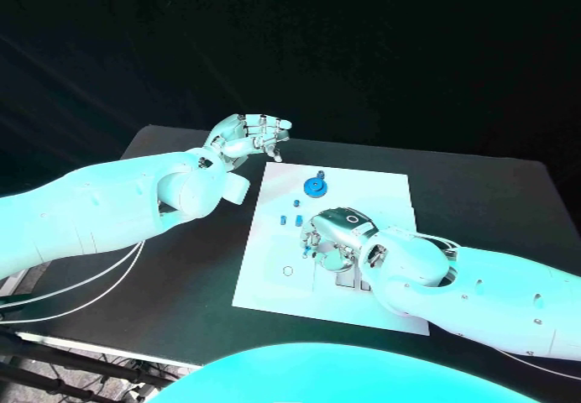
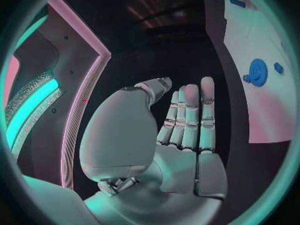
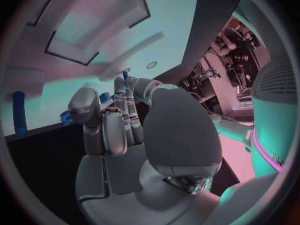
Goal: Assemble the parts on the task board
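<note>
The white task board (image 1: 363, 189) lies in the middle of the table. A blue gear (image 1: 316, 186) stands on its far part, also seen as the blue gear (image 2: 257, 72). Small blue parts (image 1: 288, 221) lie left of the board's middle. My right hand (image 1: 340, 238) is low over the board's centre, fingers pointing down; its thumb and a finger meet on a small blue part (image 3: 125, 75). More blue parts (image 3: 19, 112) lie beyond its fingers (image 3: 119, 117). My left hand (image 1: 249, 134) hangs raised off the board's far left corner, fingers (image 2: 190, 117) close together, holding nothing.
Rectangular slots (image 1: 351, 281) are cut in the board's near part beside my right forearm (image 1: 484, 294). A small ring mark (image 1: 287, 270) sits near the board's left edge. The black table (image 1: 194, 285) runs round the board.
</note>
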Motion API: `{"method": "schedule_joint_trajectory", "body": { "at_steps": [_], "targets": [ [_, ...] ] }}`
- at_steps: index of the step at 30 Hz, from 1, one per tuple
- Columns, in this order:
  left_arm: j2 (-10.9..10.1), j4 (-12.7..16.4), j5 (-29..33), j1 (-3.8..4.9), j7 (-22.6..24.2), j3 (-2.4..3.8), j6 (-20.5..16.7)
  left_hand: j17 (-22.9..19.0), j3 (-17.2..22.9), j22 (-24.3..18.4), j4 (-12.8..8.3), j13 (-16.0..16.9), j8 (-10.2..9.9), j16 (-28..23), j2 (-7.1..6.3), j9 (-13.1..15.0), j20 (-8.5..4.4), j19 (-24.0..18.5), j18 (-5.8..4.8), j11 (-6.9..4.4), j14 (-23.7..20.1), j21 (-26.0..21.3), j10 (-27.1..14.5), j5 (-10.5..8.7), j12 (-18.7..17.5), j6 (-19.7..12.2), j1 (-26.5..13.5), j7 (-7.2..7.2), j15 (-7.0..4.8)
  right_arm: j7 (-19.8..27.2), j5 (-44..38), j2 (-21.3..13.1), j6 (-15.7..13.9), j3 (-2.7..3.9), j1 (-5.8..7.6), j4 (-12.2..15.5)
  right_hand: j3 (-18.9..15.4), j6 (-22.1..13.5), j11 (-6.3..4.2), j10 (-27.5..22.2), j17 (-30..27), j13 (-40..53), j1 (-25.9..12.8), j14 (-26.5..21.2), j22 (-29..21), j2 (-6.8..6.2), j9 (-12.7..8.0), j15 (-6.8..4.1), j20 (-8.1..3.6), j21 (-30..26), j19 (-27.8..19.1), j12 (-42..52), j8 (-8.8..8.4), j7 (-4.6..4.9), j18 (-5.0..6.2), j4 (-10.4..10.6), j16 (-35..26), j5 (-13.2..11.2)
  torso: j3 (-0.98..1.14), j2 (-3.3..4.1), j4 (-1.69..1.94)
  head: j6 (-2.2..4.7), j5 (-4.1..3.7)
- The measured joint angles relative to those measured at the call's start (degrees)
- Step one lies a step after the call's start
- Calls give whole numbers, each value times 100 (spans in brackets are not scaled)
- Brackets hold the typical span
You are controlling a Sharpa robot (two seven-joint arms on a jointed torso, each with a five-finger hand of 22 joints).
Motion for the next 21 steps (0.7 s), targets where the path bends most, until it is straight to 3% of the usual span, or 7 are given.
{"method": "schedule_joint_trajectory", "body": {
  "at_steps": [21],
  "targets": [
    [1,-7,-12,0,-9,-2,6,-5,0,0,0,-6,0,0,0,0,0,0,0,0,0,0,0,0,0,0,0,0,0,-1,-2,15,55,0,-11,10,-1,-12,2,2,-1,0,-46,0,-1,16,15,0,0,0,0,0,14,9,1,0,0,3,1,-1,1,0,19]
  ]
}}
